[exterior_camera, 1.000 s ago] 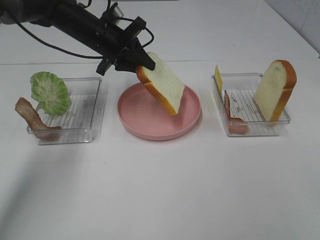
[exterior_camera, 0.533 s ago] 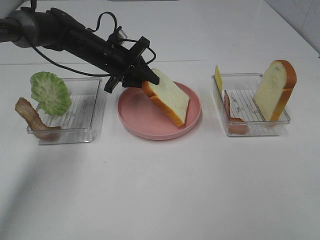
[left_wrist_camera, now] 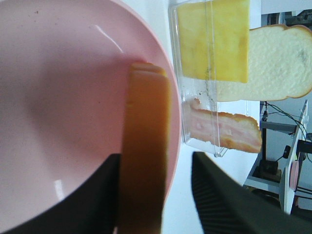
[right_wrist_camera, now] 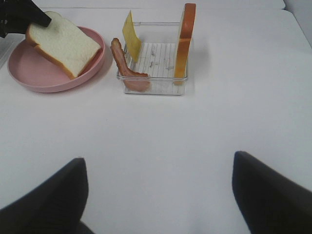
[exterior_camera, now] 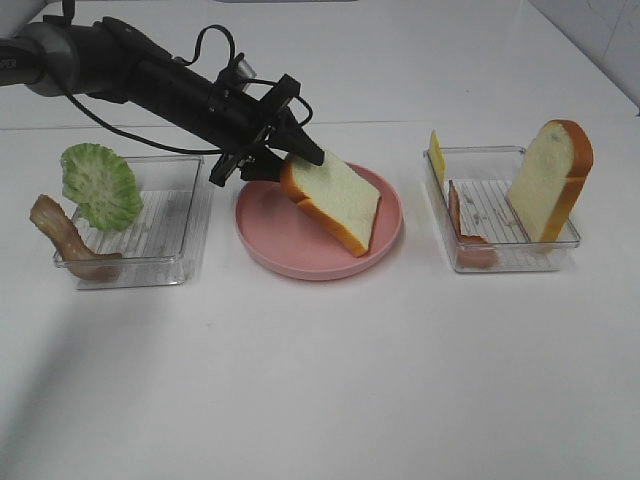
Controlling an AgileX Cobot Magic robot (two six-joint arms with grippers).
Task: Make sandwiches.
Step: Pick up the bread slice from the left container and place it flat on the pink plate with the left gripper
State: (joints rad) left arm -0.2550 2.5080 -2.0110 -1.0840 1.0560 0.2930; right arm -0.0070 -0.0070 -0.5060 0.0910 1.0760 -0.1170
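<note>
Exterior high shows my left gripper [exterior_camera: 300, 168] with jaws parted around the bread slice [exterior_camera: 338, 198], which leans tilted on the pink plate [exterior_camera: 268, 240]. The lettuce tray [exterior_camera: 195, 205] and the cheese tray [exterior_camera: 500, 262] flank it. My right gripper [right_wrist_camera: 158, 158] gapes wide.

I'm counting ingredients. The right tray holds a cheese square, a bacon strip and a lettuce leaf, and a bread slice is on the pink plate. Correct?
Not quite: the right tray holds the cheese square, the bacon strip and an upright bread slice. The lettuce leaf is at the left tray, as the exterior high view shows.
</note>
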